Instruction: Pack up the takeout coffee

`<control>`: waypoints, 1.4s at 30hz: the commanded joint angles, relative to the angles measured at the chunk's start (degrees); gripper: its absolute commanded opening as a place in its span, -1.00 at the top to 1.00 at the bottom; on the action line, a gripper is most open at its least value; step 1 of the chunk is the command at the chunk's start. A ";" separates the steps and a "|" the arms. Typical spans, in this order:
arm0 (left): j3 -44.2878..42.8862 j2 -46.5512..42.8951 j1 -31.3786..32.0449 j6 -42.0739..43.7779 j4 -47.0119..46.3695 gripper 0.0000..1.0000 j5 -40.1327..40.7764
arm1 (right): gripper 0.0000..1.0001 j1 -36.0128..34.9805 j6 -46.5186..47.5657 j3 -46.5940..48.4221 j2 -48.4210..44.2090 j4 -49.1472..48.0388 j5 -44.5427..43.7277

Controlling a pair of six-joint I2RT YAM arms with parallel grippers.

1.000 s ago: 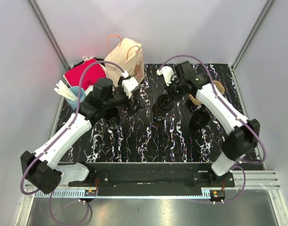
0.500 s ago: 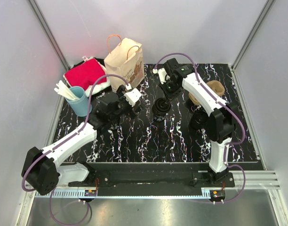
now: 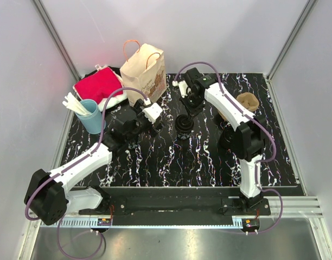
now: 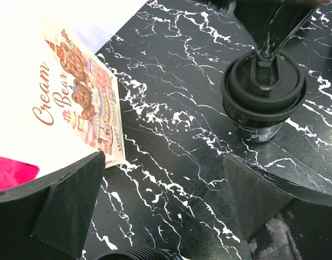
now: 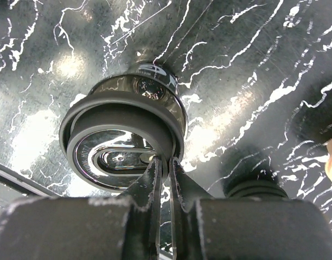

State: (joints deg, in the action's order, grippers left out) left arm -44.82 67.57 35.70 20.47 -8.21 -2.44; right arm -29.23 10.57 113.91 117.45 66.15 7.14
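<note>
Black bench (image 3: 155,162) veined with white, spanning most of the floor of the cell. At its far edge, left of centre, a tan paper bag (image 3: 147,73), upright, orange handles up, printed with a bear picture and the words "Cream Bear".

Near mid-bench, to the right of the bag and apart from it, the coffee cup (image 3: 184,126): upright, glossy black body with a little white print, narrower than its top. Capped by a black lid (image 4: 263,89), round, with a thick raised rim and a sunken centre bearing an oval recess.

Left arm stretched from the near-left base diagonally toward the middle, forearm low. Left hand (image 4: 160,201) spread wide, gripping nothing, held over bare bench between bag and cup and touching neither.

Right arm arched high from the near-right base, bent back toward the far middle, wrist turned down over the cup. Right hand (image 5: 165,162) closed, fingers (image 5: 153,172) shut against each other, tips at the lid's rim.
</note>
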 commanded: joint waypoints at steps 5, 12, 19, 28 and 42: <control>0.70 -1.48 0.16 -1.22 -4.27 -0.98 0.59 | 1.00 -1.70 -0.29 2.72 2.61 1.61 -0.54; 0.96 -1.65 0.24 -1.40 -4.36 -0.98 0.33 | 1.00 -1.97 -0.02 2.72 2.35 1.53 -1.25; 1.22 -1.48 0.24 -1.49 -4.80 -0.98 0.33 | 1.00 -2.49 0.07 4.57 0.33 2.05 -2.30; 1.31 -1.04 0.24 -1.75 -5.06 -0.98 0.24 | 1.00 -2.49 0.77 4.75 -1.08 2.32 -4.67; 1.84 -1.48 0.24 -1.57 -5.24 -0.98 0.42 | 1.00 -2.49 0.86 4.13 1.73 2.14 -6.43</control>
State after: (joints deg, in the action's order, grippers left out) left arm -43.46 67.55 35.70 19.46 -9.15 -2.48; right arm -31.14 10.87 116.68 119.20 67.85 1.96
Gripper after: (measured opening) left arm 0.987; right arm 0.109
